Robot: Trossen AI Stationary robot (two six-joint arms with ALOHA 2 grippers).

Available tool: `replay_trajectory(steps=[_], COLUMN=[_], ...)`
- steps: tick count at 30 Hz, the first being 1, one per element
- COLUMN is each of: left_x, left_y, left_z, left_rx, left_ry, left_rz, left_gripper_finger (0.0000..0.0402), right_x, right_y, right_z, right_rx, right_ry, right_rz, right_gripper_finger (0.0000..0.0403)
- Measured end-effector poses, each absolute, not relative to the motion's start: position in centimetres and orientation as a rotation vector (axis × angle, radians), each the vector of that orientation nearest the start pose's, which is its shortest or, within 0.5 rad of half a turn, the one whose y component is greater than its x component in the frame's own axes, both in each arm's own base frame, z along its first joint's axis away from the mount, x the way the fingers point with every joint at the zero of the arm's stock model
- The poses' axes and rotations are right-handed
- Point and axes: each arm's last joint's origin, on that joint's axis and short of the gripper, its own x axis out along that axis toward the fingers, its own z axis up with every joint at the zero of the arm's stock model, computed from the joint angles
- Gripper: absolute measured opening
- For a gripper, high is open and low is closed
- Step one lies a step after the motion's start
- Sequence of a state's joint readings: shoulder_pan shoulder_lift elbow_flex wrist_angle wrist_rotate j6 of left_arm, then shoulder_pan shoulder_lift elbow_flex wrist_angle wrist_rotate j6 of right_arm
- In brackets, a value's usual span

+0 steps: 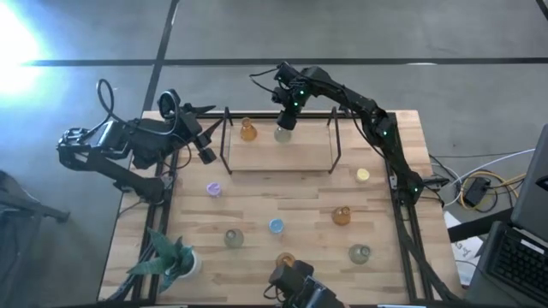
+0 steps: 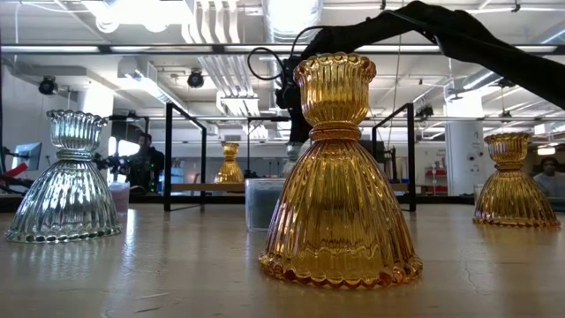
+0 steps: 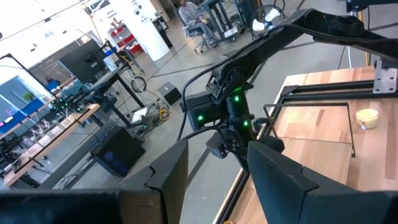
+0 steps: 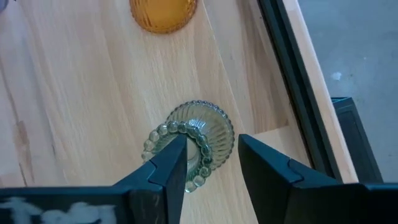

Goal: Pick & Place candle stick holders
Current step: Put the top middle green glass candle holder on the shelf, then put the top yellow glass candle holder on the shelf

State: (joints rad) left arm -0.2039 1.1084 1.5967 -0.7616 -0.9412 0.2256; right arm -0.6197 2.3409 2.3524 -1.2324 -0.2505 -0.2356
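Observation:
A grey-green glass holder [image 1: 283, 133] stands on its base on the raised wooden shelf [image 1: 308, 150] at the table's far side; it also shows in the right wrist view [image 4: 205, 134]. An amber holder [image 1: 247, 130] stands to its left. My right gripper [image 1: 286, 120] hangs over the grey-green holder, pointing down and open; its fingers are not on either side of the holder's top [image 4: 214, 168]. My left gripper [image 1: 205, 154] waits open and empty by the shelf's left end. My right gripper has one finger [image 4: 171, 165] in front of the grey-green holder's beaded top rim [image 4: 163, 132]; I cannot tell whether it touches. Bare wood shows between the other finger [image 4: 264, 171] and the holder. The holder stands upright on the shelf.
Loose holders stand on the table: purple [image 1: 213, 189], yellow [image 1: 363, 174], amber [image 1: 342, 216], blue [image 1: 276, 226], grey-green [image 1: 234, 238], amber [image 1: 285, 259], grey-green [image 1: 360, 253]. A potted plant [image 1: 171, 257] stands at the near left. Black frame posts [image 1: 336, 137] flank the shelf.

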Motion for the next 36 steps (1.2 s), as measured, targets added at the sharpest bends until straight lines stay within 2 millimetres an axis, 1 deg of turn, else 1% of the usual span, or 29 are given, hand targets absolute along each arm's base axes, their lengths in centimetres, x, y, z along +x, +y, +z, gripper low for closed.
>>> replay_trajectory(steps=[10,13,16,20,23,28,32,36], left_x=[17.3,17.3,17.3,17.3,17.3,17.3,17.3,17.3], left_y=[-1.2,-1.2,-1.2,-1.2,-1.2,-1.2,-1.2,-1.2], left_z=[48.4,48.4,48.4,48.5,48.5,48.5,48.5,48.5], left_rx=[0.367,0.367,0.367,0.366,0.366,0.371,0.374,0.379], left_ry=[0.321,0.321,0.321,0.319,0.318,0.32,0.322,0.324], left_rz=[0.704,0.704,0.704,0.705,0.705,0.704,0.704,0.703], left_gripper_finger=[0.0172,0.0172,0.0172,0.0172,0.0172,0.0172,0.0172,0.0172], right_x=[39.6,39.5,38.9,37.4,35.7,32.0,29.4,27.2], right_y=[-27.5,-27.4,-27.0,-26.0,-24.1,-18.8,-14.3,-10.5], right_z=[26.6,27.1,28.8,32.5,35.7,41.0,44.2,47.1], right_rx=[0.292,0.288,0.269,0.25,0.243,0.21,0.211,0.227], right_ry=[1.127,1.119,1.09,1.034,1.016,1.03,1.021,0.938], right_rz=[-0.206,-0.209,-0.233,-0.26,-0.255,-0.195,-0.154,-0.134], right_gripper_finger=[0.0135,0.0133,0.0129,0.0125,0.012,0.0108,0.0095,0.0083])
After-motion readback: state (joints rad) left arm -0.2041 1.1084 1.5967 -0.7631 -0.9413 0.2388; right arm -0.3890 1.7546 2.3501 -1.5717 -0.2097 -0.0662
